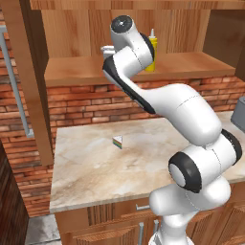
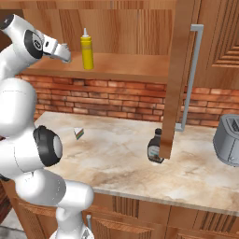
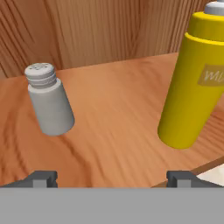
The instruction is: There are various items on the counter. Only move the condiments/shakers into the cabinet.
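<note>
The grey shaker [image 3: 49,100] and the yellow bottle [image 3: 192,83] both stand on the cabinet shelf [image 3: 118,109], apart from each other. The claw [image 3: 113,178] is wide open and holds nothing — it is just in front of them. On the table [image 2: 121,158] below stand the dark bottle [image 2: 155,146] and the striped wedge [image 2: 78,133], well apart.

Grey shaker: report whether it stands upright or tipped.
Upright: the grey shaker stands on its base on the cabinet shelf, cap on top, apart from the yellow squeeze bottle.

Everything's lit flat and even, rendered soft; slight blur is seen, faint shadows under the yellow bottle [image 3: 190,83].
</note>
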You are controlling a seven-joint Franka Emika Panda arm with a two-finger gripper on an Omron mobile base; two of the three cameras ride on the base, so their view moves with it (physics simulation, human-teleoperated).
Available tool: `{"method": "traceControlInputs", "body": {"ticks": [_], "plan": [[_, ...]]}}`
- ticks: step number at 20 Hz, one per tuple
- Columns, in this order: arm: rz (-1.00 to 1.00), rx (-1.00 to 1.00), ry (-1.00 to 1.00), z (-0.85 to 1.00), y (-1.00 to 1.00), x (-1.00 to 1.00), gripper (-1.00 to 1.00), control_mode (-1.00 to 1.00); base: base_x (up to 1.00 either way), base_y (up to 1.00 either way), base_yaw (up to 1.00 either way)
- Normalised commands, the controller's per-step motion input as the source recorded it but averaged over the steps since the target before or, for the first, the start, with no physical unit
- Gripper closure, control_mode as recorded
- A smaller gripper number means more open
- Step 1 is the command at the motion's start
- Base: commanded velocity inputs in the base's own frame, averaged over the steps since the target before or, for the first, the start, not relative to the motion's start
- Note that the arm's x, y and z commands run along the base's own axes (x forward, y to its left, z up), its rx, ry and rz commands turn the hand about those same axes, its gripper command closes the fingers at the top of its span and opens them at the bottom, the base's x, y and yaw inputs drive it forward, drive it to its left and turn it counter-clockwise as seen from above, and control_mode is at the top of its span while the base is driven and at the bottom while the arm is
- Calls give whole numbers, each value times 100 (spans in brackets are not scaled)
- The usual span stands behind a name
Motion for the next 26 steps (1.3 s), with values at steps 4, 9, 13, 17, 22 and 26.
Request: {"method": "traceControlInputs", "body": {"ticks": [4, 9, 13, 17, 22, 26], "plan": [[-30, 0, 2, -76, -94, -100, -100, -100, 0, 0, 0], [-36, 0, 10, -83, -97, -100, -100, -100, 0, 0, 0], [-45, 0, 11, -84, -100, -94, -100, -100, 0, 0, 0], [-47, 0, 1, -81, -100, -75, -100, -100, 0, 0, 0], [-29, -1, -5, -44, -65, 0, -100, -100, 0, 0, 0], [-12, -3, -12, -30, -32, 41, -100, -100, 0, 0, 0]]}}
